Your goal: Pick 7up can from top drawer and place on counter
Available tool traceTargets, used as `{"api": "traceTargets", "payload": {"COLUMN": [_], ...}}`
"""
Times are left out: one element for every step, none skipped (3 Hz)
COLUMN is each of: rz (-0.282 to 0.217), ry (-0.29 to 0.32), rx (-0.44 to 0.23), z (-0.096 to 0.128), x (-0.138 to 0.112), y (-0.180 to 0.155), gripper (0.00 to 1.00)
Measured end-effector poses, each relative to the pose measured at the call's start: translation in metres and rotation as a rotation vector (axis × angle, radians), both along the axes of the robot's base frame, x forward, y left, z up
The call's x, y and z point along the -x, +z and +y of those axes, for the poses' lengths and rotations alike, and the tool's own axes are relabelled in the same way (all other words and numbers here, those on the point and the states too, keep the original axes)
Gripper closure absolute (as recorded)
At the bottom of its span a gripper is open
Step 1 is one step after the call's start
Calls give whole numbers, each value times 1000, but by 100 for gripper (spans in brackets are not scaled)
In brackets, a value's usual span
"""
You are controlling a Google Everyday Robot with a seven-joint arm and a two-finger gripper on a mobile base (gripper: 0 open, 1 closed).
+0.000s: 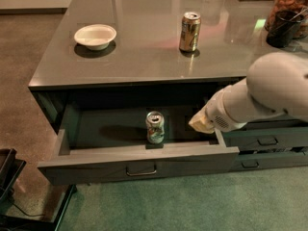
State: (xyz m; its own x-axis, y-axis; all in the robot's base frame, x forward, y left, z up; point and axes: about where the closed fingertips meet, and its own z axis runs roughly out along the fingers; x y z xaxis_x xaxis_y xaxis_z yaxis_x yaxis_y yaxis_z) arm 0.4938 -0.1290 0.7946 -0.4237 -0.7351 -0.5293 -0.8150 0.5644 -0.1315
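The green-and-white 7up can (155, 127) stands upright inside the open top drawer (139, 163), near its front wall and about the middle. The drawer is pulled out, its bar handle facing me. My gripper (199, 122) shows only as a pale tip at the end of the white arm, over the drawer's right end, to the right of the can and apart from it. The glossy grey counter (144, 47) lies above the drawer.
A gold-brown can (189, 31) and a white bowl (95, 35) stand on the counter. A dark cup (283, 29) and a jar sit at the far right. Narrower grey drawers (264, 150) are at the right. A black base part (9, 177) is at the lower left.
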Motion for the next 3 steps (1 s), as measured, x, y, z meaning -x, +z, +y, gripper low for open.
{"api": "traceTargets", "payload": {"rz": [-44,-68,-115], "ry": [-58,-53,-30], "rx": [-198,-282,-307], "z": [34,64,87], "x": [-8,-18,-30], "y": [-29,-45,-54], "gripper": [100,81,58]}}
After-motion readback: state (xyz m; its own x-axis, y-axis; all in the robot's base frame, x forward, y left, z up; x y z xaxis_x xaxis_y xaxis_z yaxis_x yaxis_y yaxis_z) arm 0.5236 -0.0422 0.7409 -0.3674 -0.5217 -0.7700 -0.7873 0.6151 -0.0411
